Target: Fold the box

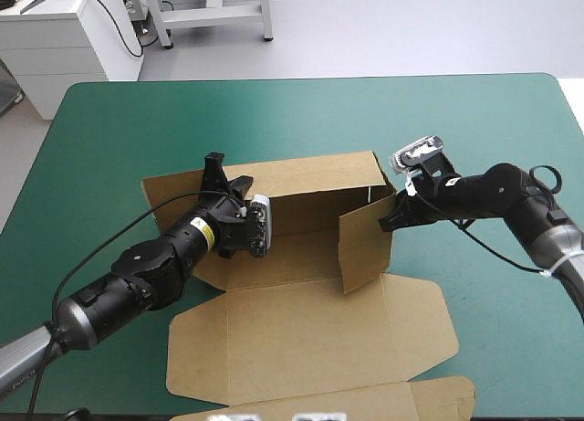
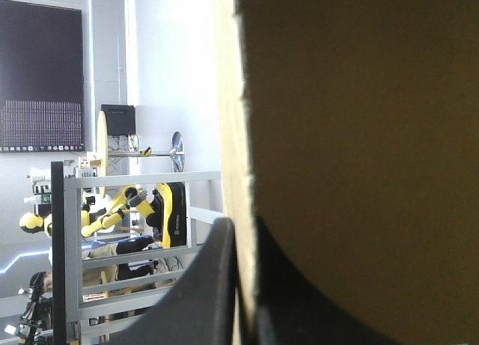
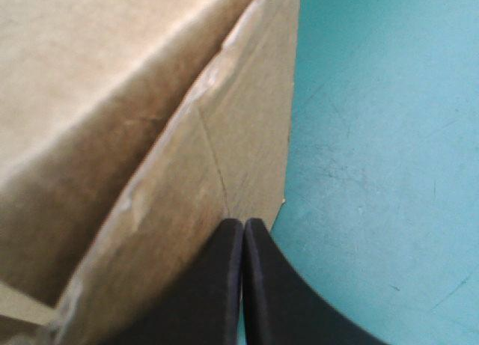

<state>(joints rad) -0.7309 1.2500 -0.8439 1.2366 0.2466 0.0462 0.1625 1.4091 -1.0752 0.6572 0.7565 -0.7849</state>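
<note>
**Left tool** (image 2: pixel 243 285): all but closed, a sheet of board pinched between its fingers. You hold the box (image 1: pixel 292 257) by an upright panel at its left rear; which panel, the wrist view does not settle.

**Right tool** (image 3: pixel 244 229): fingers pressed together to a point, gripping nothing. The tip touches the right wall (image 1: pixel 365 247) from outside.

**Box**: mid-worktop (image 1: pixel 474 120), between your two arms, part-formed.

**Done, by judgement:**
- Back wall (image 1: pixel 319 179) raised.
- Right wall raised beside it.

**Left to do, by judgement:**
- Left panel (image 1: pixel 169 197) spreads outward past your left tool but stands up. It wants straightening.
- Lid (image 1: pixel 310 334) lies flat toward the near edge, its side flaps spread and its front flap at the worktop's edge.
- No tuck or lock is visible on the raised walls, so count them as held up, not fixed.
- Roughly halfway to an open tray.

**Contents**: none seen. The floor shows bare board where visible; the part under your left arm is hidden.
</note>
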